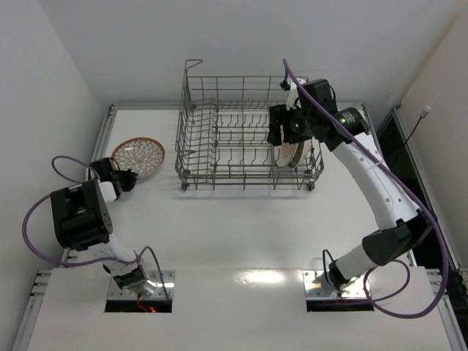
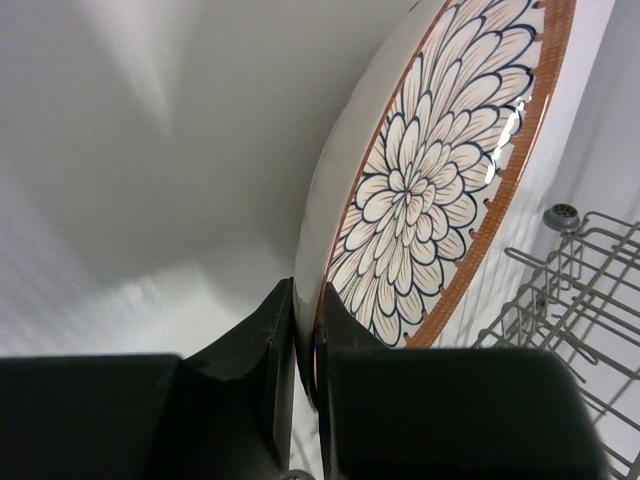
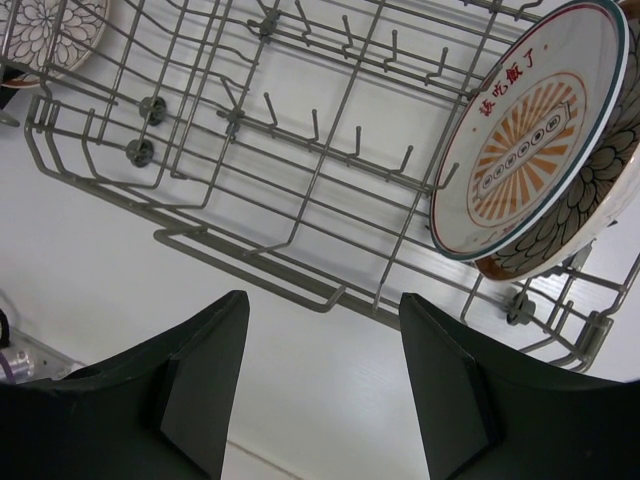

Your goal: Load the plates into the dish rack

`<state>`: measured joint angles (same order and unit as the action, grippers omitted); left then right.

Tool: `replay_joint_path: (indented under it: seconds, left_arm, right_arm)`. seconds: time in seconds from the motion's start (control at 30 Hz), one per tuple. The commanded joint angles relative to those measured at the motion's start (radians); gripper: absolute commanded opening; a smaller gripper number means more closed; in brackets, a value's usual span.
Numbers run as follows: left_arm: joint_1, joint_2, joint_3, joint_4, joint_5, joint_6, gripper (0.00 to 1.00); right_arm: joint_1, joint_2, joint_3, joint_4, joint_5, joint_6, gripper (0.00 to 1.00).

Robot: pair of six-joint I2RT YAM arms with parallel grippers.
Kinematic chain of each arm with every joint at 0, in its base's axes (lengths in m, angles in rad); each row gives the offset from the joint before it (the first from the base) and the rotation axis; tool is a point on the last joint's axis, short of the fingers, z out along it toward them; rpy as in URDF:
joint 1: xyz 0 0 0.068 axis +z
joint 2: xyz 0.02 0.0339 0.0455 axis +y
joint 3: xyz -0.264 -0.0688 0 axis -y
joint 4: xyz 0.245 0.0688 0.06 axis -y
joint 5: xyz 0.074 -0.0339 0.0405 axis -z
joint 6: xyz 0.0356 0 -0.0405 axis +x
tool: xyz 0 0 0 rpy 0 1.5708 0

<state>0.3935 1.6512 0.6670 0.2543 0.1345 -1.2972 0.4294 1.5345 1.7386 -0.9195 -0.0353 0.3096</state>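
Left gripper (image 2: 305, 310): jaws clamped on rim of petal-lattice plate (image 2: 420, 200). Plate's upper edge cut off by frame. Plate sits left of dish rack (image 1: 241, 175), apart from it.
Right gripper (image 3: 325, 340): jaws wide, holding nothing, above rack.
Sunburst plate (image 3: 525, 130): upright between tines at rack's right end.
Second petal plate (image 3: 590, 200): just behind, mostly hidden.

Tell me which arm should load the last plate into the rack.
Left. The left gripper is shut on the petal plate's rim beside the dish rack; the right gripper is open and empty near the two racked plates.
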Motion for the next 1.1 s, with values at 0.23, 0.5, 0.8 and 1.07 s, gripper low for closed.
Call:
replay_joint_path:
  seconds: [0.23,0.5,0.8,1.07]
  left_arm:
    - [-0.021,-0.169,0.227,-0.171,-0.073,0.029,0.00]
    - [-0.030,-0.257,0.394,-0.286,-0.046,-0.016,0.00]
    - [-0.148,-0.303,0.666,-0.434,0.036,0.027,0.00]
    - [-0.170,-0.370,0.772,-0.478,0.212,0.018,0.00]
  right_arm:
    - [-0.003,-0.042,0.002,0.045,-0.090,0.006,0.60]
    - [-0.003,-0.042,0.002,0.065,-0.164,0.016,0.60]
    - [-0.034,0.004,0.050,0.215,-0.504,0.169,0.61]
    - [-0.078,0.039,0.014,0.345,-0.713,0.238,0.63]
